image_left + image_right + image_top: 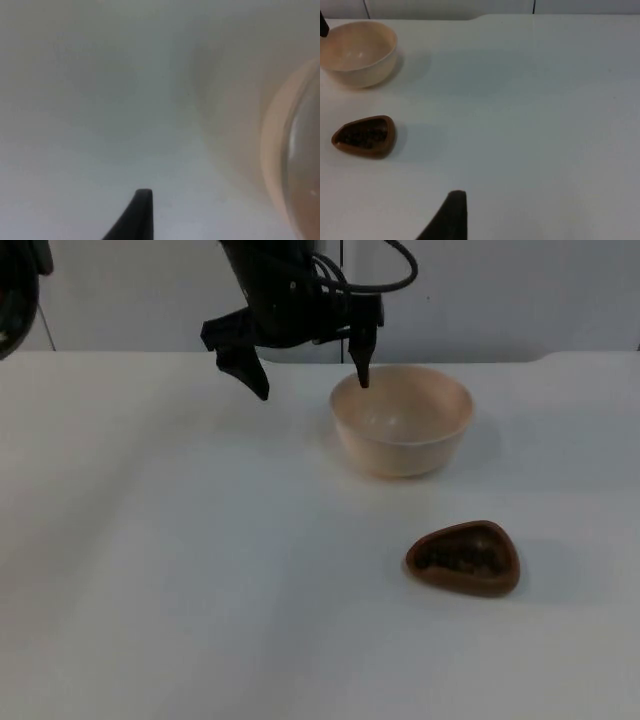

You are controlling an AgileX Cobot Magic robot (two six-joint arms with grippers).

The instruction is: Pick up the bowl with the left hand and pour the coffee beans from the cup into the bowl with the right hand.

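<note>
We've got a plain white desk (150, 570) here, matte and evenly lit, with only soft, faint shadows on it. Along its far edge it runs up against a pale grey partition wall (520, 290). There's a thin dark vertical seam (343, 265) in that wall, like two panels meeting. Toward the desk's far right corner the edge has a small step (545, 356) where the white surface rises a bit against the wall. Light seems diffuse, no hard glare anywhere.
</note>
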